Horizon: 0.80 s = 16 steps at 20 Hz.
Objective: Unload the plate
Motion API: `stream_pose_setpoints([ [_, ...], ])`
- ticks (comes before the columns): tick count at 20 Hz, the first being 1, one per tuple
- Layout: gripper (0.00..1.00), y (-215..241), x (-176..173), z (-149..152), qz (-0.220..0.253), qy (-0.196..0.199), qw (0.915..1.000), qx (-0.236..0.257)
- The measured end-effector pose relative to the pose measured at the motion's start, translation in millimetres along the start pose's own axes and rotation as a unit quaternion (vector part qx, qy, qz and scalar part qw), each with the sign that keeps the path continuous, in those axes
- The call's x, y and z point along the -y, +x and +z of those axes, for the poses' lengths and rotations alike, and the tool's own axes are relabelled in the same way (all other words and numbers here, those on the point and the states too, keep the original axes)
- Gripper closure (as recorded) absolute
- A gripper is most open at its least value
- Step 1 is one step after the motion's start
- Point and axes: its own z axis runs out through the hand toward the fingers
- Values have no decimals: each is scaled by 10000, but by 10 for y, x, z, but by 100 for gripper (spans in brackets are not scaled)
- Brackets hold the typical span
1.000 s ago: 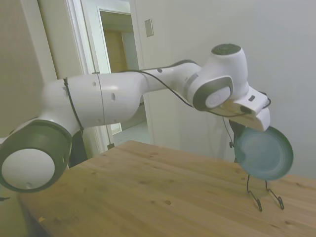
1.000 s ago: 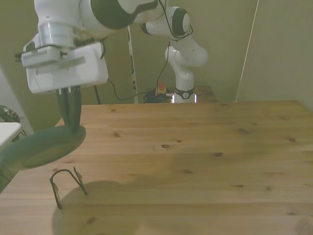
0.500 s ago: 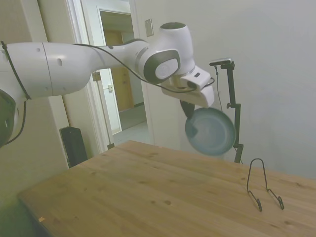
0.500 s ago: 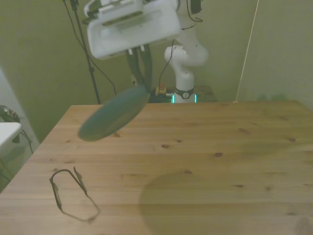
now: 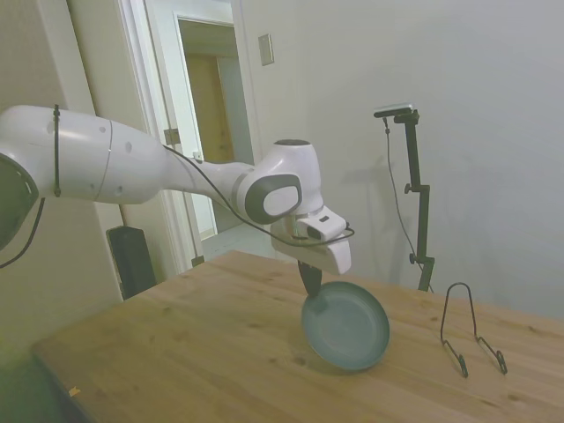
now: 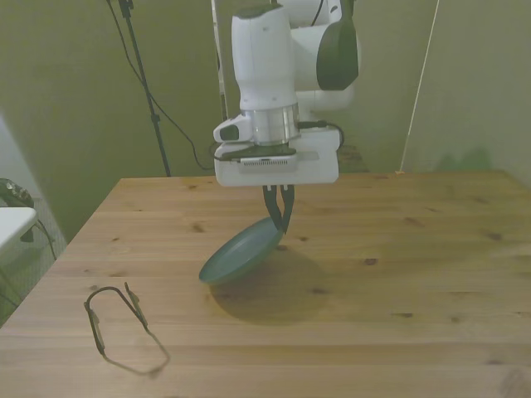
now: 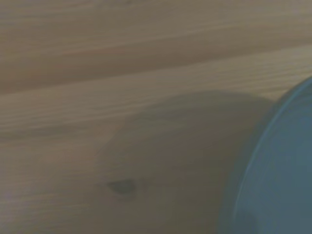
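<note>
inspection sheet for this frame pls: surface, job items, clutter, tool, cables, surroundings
Surface: wooden table, knots in the grain, bare apart from the wire stand.
Job's things: teal plate tilted, held by its upper rim, lower edge at or just above the table; contact unclear. Wire stand empty, away from the plate.
Clutter: nothing seen.
Tool: tool shut on the plate's rim.
Cables: black cable along the arm; more cables by the back wall.
Surroundings: open doorway and wall switch plate behind the table.
</note>
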Motion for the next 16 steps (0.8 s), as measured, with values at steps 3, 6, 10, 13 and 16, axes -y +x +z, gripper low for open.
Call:
stream_pose_setpoints([
  [3,100,11,-27,224,7,-92,10000,-9],
  [6,100,13,-50,409,14,-137,9999,-15],
  [10,100,1,-74,540,14,-123,9999,-62],
  [13,0,-10,-79,583,-7,-113,9999,-98],
  [16,0,-13,-88,599,-22,-126,9999,-100],
])
